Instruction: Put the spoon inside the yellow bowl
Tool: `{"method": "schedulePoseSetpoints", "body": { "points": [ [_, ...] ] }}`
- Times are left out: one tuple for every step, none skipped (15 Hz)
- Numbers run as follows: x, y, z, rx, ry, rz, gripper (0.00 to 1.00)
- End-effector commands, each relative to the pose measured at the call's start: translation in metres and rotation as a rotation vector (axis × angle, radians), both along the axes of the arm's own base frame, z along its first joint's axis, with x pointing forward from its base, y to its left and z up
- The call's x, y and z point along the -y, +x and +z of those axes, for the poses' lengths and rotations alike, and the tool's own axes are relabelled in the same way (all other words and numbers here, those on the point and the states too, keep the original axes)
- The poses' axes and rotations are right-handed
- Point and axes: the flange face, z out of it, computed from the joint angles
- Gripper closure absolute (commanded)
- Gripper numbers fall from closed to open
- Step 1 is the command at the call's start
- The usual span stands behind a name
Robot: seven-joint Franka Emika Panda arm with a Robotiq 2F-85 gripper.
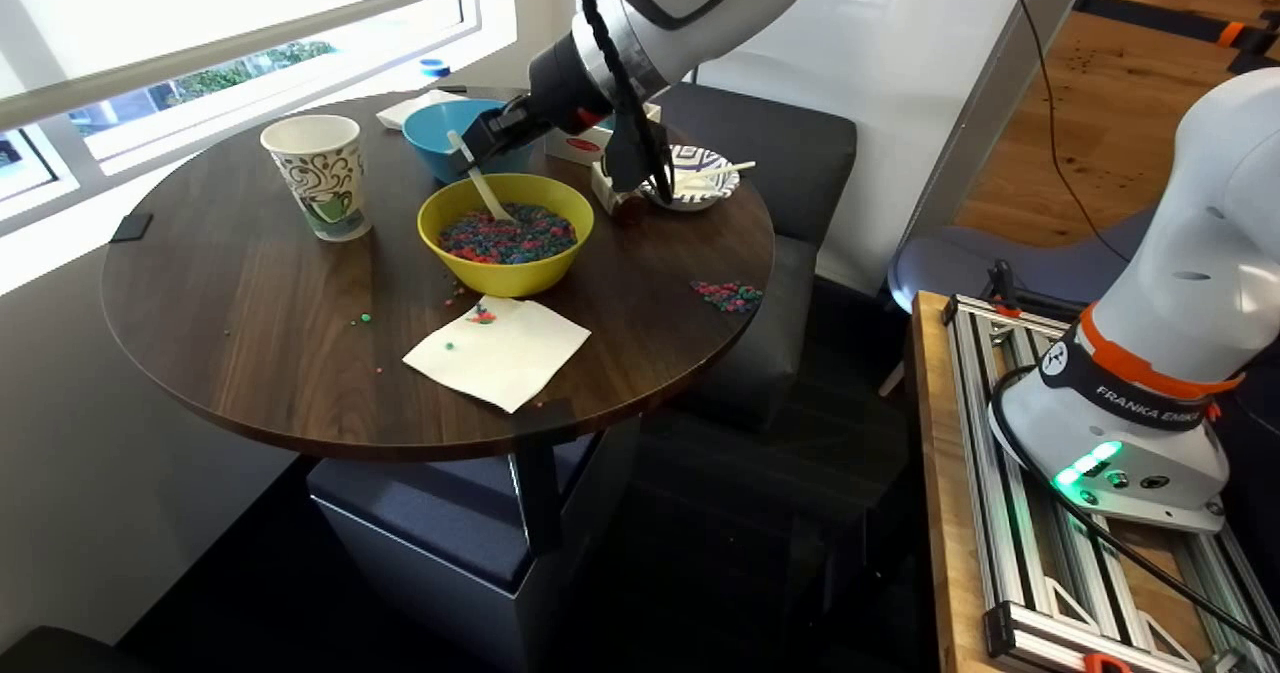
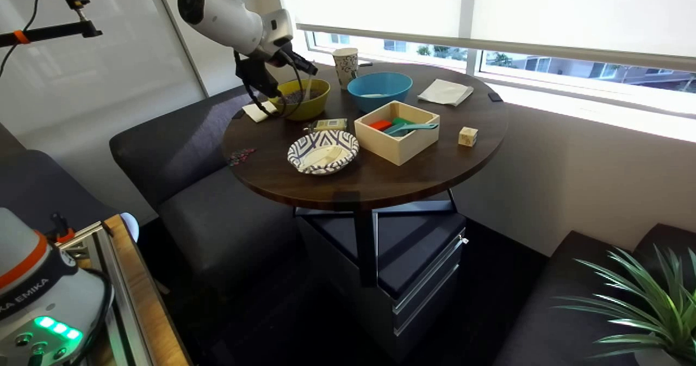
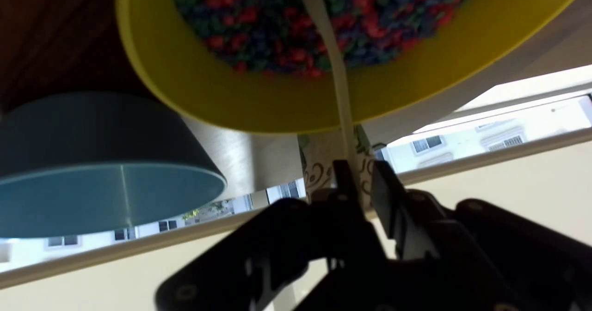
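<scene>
Around the yellow bowl (image 1: 505,278) we see a blue bowl (image 2: 379,103), paper cup (image 1: 325,183) and napkin (image 1: 500,353). The spoon (image 3: 340,80) stands in the yellow one, long axis steeply tilted, lower end in colored bits (image 1: 525,240), handle up between the narrowly parted jaws of the gripper (image 3: 362,167); whether they pinch it, we cannot tell.

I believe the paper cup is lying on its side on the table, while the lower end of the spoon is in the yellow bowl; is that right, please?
Not quite: the paper cup stands upright on the table, as both exterior views show. The lower end of the spoon is in the yellow bowl.
</scene>
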Motion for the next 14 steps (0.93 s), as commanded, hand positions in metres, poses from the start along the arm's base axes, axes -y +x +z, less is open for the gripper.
{"method": "schedulePoseSetpoints", "body": {
  "points": [
    [0.011,-0.003,-0.013,-0.096,-0.027,-0.099,0.49],
    [0.024,-0.008,-0.01,-0.109,-0.022,-0.145,0.41],
    [0.036,-0.012,-0.006,-0.116,-0.007,-0.195,0.34],
    [0.049,-0.017,0.0,-0.113,0.028,-0.248,0.25],
    [0.062,-0.024,0.007,-0.103,0.072,-0.296,0.19],
    [0.07,-0.034,0.01,-0.087,0.134,-0.32,0.1],
    [0.078,-0.041,0.015,-0.075,0.179,-0.349,0.03],
    [0.082,-0.05,0.019,-0.063,0.226,-0.368,0.0],
    [0.088,-0.058,0.024,-0.048,0.27,-0.389,0.0],
    [0.096,-0.065,0.03,-0.034,0.313,-0.415,0.0],
    [0.104,-0.072,0.034,-0.022,0.355,-0.445,0.0],
    [0.11,-0.078,0.038,-0.009,0.399,-0.468,0.0],
    [0.102,-0.055,0.031,-0.033,0.308,-0.44,0.0],
    [0.108,-0.062,0.036,-0.021,0.338,-0.457,0.0]
  ]
}}
